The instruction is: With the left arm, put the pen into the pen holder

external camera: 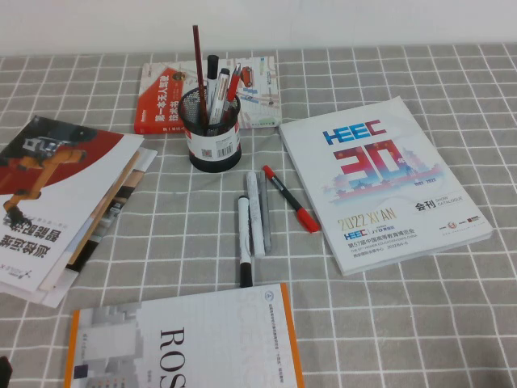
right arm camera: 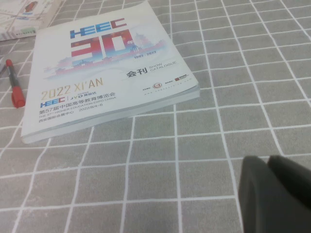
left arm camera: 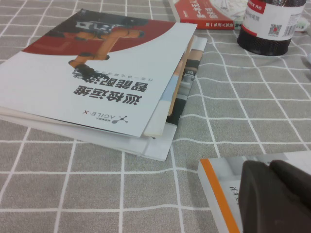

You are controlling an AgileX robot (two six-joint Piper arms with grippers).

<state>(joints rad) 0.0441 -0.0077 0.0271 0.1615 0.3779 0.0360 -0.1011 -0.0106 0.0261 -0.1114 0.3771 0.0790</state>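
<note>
The pen [external camera: 244,240], white with a black cap and black end, lies on the checked cloth in the middle of the high view. Right of it lie a white-and-grey marker [external camera: 255,212] and a red pen [external camera: 289,198]. The black mesh pen holder [external camera: 212,121] stands upright behind them and holds several pens; its base also shows in the left wrist view [left arm camera: 265,26]. My left gripper [left arm camera: 270,167] is shut and empty, low at the table's near left, over the corner of an orange-edged book [left arm camera: 218,187]. My right gripper [right arm camera: 268,162] is shut and empty over bare cloth at the near right.
A stack of brochures [external camera: 56,194] lies at the left. An orange-edged book [external camera: 186,343] lies at the front. A white HEEC catalogue [external camera: 380,182] lies at the right. A red-and-white book [external camera: 170,93] lies behind the holder. The red pen shows in the right wrist view [right arm camera: 14,85].
</note>
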